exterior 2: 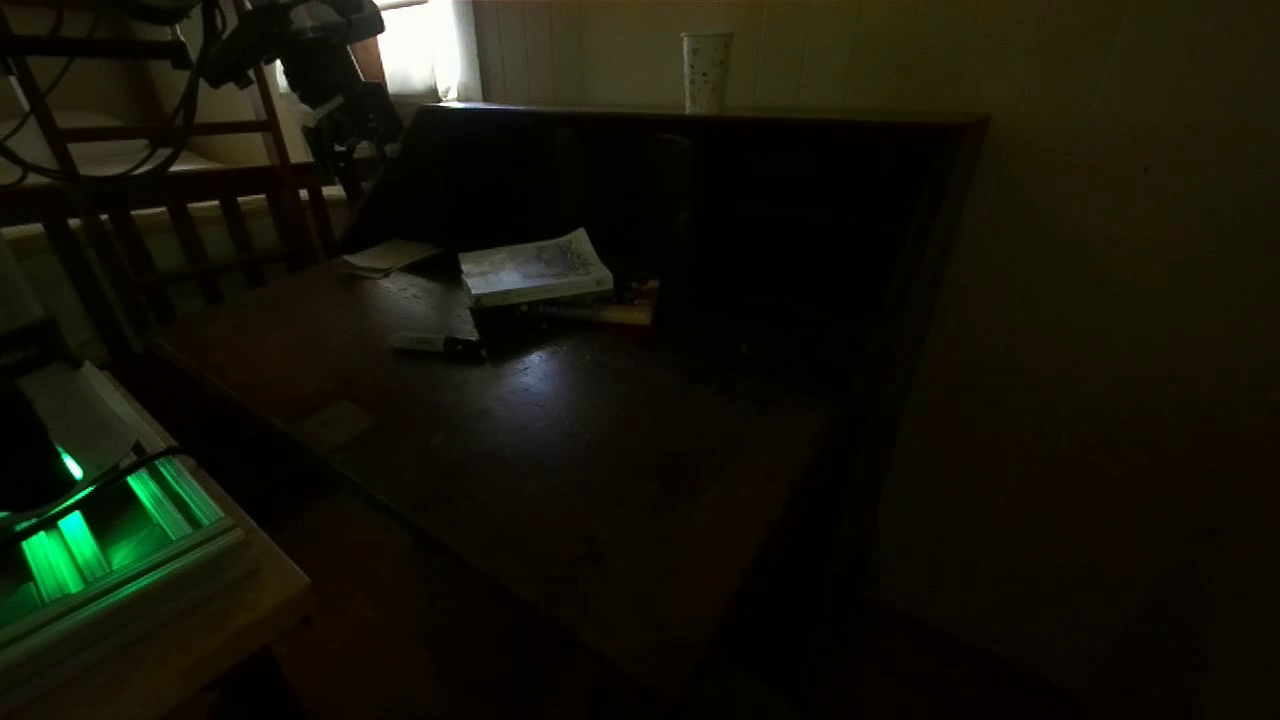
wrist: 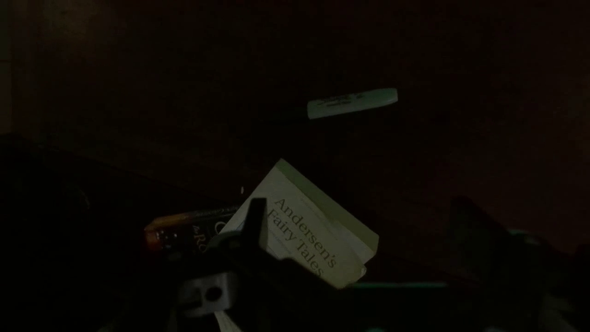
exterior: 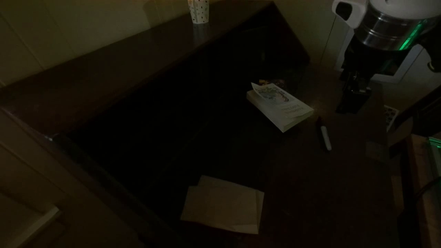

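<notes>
My gripper (wrist: 359,203) is open in the wrist view, with nothing between its dark fingers. It hangs above the desk near the marker and books in an exterior view (exterior: 349,108), and it also shows in an exterior view (exterior 2: 350,180). A white paperback, Andersen's Fairy Tales (wrist: 304,235), lies tilted on a darker book (wrist: 177,233); the left finger partly covers it. The paperback shows in both exterior views (exterior: 282,106) (exterior 2: 535,275). A marker with a pale barrel and dark cap (wrist: 352,103) lies beside the books (exterior: 325,137) (exterior 2: 430,345).
Loose papers (exterior: 224,206) lie on the dark desk (exterior 2: 560,450). A spotted paper cup (exterior: 199,13) stands on the raised ledge (exterior: 103,72) behind it. A wooden stand with green light (exterior 2: 240,570) is by the desk's edge. The room is very dim.
</notes>
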Available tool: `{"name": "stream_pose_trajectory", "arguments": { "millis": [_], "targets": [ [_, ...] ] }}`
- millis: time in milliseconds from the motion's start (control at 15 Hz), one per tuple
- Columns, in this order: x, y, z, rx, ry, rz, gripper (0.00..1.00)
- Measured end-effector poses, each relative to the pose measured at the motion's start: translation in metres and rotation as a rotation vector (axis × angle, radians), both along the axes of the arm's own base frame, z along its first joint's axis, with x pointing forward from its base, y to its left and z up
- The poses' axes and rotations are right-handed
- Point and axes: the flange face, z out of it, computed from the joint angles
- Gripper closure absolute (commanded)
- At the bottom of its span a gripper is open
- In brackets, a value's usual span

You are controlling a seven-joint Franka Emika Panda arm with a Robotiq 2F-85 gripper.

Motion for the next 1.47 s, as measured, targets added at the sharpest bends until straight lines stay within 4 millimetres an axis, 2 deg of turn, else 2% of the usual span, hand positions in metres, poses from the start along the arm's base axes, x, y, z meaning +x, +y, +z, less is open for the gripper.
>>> {"name": "stream_pose_trajectory", "arguments": {
  "millis": [400, 667, 933, 1200, 1467],
  "targets": [
    [0.002, 0.001, -0.032, -0.110, 0.059, 0.059, 0.00],
    [0.006, 0.005, -0.052, -0.163, 0.032, 0.052, 0.00],
    [0.015, 0.001, -0.048, -0.146, 0.000, 0.031, 0.00],
    [0.015, 0.001, -0.048, -0.145, -0.012, 0.015, 0.00],
    [0.016, 0.004, -0.066, -0.145, -0.085, 0.022, 0.00]
  ]
}}
